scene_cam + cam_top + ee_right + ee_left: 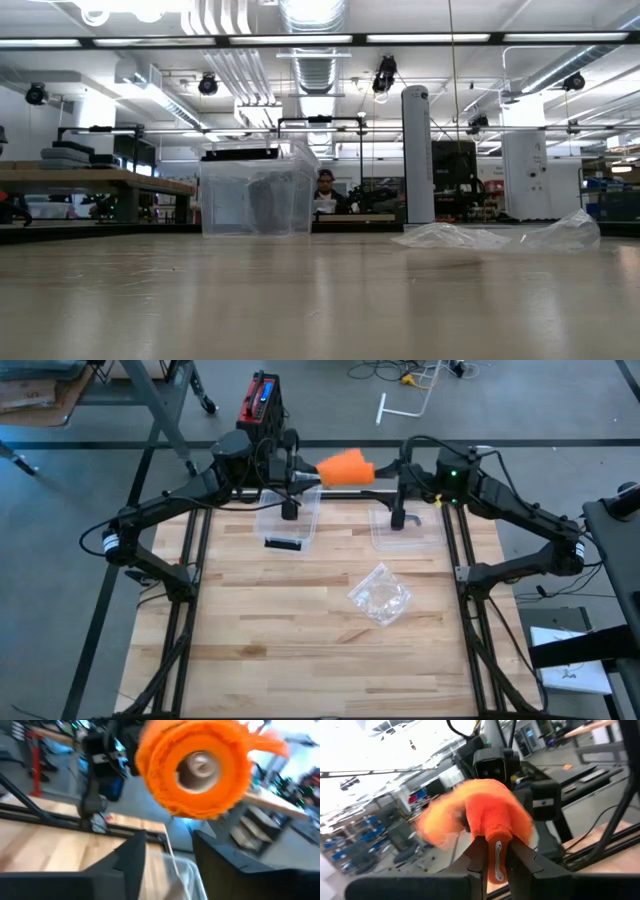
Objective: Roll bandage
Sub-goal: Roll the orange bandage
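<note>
i see both arms raised over the far edge of the bench, meeting near its middle. the left end effector (496, 857) is pinching the orange bandage (345, 468), its two dark fingers (476, 857) pressed onto a narrow fold of the fabric. the bandage is off the bench, held in the air between the two arms above the far edge. from the right wrist view i see the roll (197, 767) end-on, with a pale core at its centre and a loose orange tail trailing off to one side. the right end effector (169, 862) sits just beneath the roll with its fingers spread and a clear gap between them; it is not gripping the roll.

on the bench, a clear plastic container (290, 518) sits near the far edge toward the left side, with a small dark object (283, 543) at its near rim. a second clear container (405, 528) sits near the far edge toward the right side. a crumpled clear plastic bag (380, 595) lies near the middle of the bench, slightly toward the right, well apart from both containers. in the low view i see one clear container (255, 195) standing upright and the crumpled plastic (495, 236) lying flat, with a person seated far back in the room behind.
</note>
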